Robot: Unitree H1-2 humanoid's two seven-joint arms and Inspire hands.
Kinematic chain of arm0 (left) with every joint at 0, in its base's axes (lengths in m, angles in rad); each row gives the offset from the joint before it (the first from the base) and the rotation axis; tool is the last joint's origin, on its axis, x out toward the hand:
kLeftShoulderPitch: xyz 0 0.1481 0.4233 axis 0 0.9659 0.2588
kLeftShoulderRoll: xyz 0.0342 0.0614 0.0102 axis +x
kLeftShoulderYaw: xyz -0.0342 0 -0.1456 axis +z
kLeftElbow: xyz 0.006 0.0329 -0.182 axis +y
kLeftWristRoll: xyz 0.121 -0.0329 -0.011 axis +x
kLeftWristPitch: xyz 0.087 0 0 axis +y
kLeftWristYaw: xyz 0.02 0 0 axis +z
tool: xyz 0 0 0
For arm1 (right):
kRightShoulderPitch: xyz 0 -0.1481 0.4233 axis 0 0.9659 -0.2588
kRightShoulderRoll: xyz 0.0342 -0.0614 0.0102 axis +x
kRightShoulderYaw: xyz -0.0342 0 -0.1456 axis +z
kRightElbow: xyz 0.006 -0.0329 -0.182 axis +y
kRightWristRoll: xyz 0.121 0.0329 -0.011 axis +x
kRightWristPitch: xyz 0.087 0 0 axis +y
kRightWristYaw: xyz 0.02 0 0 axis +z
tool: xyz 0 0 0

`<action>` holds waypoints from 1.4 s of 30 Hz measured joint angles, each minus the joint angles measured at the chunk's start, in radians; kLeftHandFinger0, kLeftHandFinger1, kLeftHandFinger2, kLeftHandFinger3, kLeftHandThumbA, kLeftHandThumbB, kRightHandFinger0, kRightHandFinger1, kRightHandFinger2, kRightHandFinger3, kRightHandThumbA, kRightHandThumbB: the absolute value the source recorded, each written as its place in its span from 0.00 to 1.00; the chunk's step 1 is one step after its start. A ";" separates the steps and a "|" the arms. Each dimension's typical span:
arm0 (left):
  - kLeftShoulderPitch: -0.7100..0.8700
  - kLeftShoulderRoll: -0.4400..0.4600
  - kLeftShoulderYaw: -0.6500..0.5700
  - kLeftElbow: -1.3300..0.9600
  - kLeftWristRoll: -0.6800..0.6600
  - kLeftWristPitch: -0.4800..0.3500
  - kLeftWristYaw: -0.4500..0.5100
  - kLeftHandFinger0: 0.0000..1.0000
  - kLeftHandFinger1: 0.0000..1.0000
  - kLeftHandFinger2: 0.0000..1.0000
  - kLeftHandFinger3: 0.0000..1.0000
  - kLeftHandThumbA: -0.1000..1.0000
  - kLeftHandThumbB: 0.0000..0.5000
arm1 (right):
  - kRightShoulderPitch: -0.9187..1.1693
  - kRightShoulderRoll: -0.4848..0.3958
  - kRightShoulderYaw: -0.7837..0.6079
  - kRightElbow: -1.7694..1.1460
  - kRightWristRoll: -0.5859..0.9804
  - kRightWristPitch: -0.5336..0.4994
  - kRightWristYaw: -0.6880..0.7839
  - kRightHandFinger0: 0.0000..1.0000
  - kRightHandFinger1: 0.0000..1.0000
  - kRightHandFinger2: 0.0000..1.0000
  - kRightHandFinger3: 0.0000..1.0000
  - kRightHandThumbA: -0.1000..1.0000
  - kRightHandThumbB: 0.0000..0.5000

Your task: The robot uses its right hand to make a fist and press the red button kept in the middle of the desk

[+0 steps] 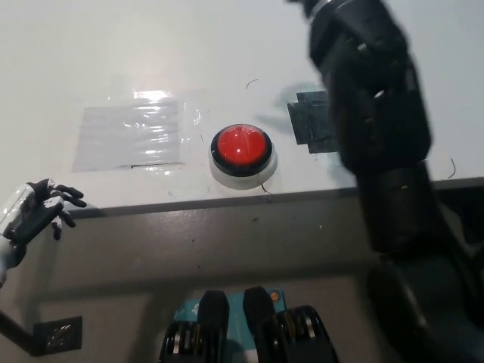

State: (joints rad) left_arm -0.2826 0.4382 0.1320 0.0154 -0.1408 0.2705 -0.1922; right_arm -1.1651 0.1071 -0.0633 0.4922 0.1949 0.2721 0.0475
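One button (240, 149) is sitting unpressed mid-tabletop (91, 60); the right hand (370, 83) is hovering right of it (fist or not, cannot tell). Left hand (36, 212) is resting, loosely open and empty, lower left of it.

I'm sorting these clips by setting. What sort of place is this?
Probably a lab test bench: a bare white desk holds only a red button, with a clear taped sheet and dark tape beside it.

Bright overhead light, glare on clear tape (132, 132), right arm (378, 113) blurred
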 measured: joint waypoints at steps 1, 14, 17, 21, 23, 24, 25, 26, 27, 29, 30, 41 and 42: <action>-0.001 0.000 -0.001 0.000 0.000 0.000 0.000 0.16 0.29 0.43 0.58 0.56 0.00 | 0.009 0.009 0.007 0.013 -0.003 -0.004 0.000 0.00 0.00 0.33 0.38 1.00 0.68; -0.024 0.000 -0.003 0.003 0.002 -0.001 0.000 0.15 0.28 0.42 0.57 0.55 0.00 | 0.122 0.027 0.019 0.220 -0.016 -0.113 0.012 0.00 0.00 0.32 0.36 1.00 0.60; -0.025 0.000 -0.003 0.006 0.002 -0.003 -0.001 0.16 0.28 0.43 0.57 0.55 0.00 | 0.145 0.025 0.018 0.226 -0.016 -0.134 0.012 0.00 0.00 0.32 0.38 1.00 0.57; -0.030 0.000 -0.003 0.013 0.004 -0.004 -0.003 0.16 0.28 0.42 0.57 0.54 0.00 | 0.155 0.022 0.012 0.241 -0.015 -0.159 0.015 0.00 0.00 0.29 0.34 1.00 0.50; -0.038 0.000 -0.003 0.014 0.005 -0.004 -0.003 0.17 0.29 0.44 0.58 0.55 0.00 | 0.159 0.021 0.010 0.257 -0.014 -0.175 0.020 0.00 0.00 0.29 0.34 1.00 0.52; -0.041 0.000 -0.003 0.014 0.005 -0.004 -0.004 0.15 0.28 0.43 0.58 0.55 0.00 | 0.164 0.021 0.009 0.259 -0.013 -0.180 0.021 0.00 0.00 0.29 0.34 1.00 0.54; -0.042 0.000 -0.003 0.014 0.005 -0.004 -0.004 0.14 0.27 0.43 0.59 0.54 0.00 | 0.166 0.021 0.009 0.261 -0.013 -0.181 0.021 0.00 0.00 0.29 0.34 1.00 0.55; -0.048 0.000 -0.004 0.016 0.005 -0.004 -0.005 0.14 0.27 0.43 0.58 0.53 0.00 | 0.170 0.021 0.007 0.265 -0.013 -0.183 0.023 0.00 0.00 0.31 0.36 1.00 0.54; -0.052 0.000 -0.004 0.016 0.006 -0.004 -0.006 0.14 0.27 0.43 0.58 0.53 0.00 | 0.173 0.021 0.006 0.269 -0.013 -0.185 0.025 0.00 0.00 0.32 0.36 1.00 0.54; -0.060 0.000 -0.004 0.016 0.006 -0.004 -0.008 0.14 0.28 0.43 0.57 0.53 0.00 | 0.182 0.021 0.005 0.282 -0.013 -0.192 0.026 0.00 0.01 0.33 0.38 1.00 0.56; -0.064 0.000 -0.004 0.016 0.006 -0.003 -0.010 0.15 0.28 0.43 0.57 0.53 0.00 | 0.187 0.021 0.004 0.288 -0.013 -0.192 0.026 0.00 0.01 0.34 0.39 1.00 0.54; -0.098 0.003 -0.005 0.034 0.012 -0.002 -0.024 0.18 0.31 0.47 0.61 0.57 0.00 | 0.230 0.044 0.003 0.344 -0.016 -0.204 0.024 0.00 0.00 0.33 0.40 1.00 0.48; -0.099 0.003 -0.005 0.035 0.012 -0.002 -0.025 0.18 0.31 0.46 0.61 0.57 0.00 | 0.234 0.046 0.003 0.348 -0.016 -0.204 0.023 0.00 0.00 0.33 0.40 1.00 0.47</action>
State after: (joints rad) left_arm -0.3811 0.4413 0.1266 0.0506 -0.1288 0.2683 -0.2169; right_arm -0.9315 0.1529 -0.0606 0.8404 0.1788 0.0679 0.0706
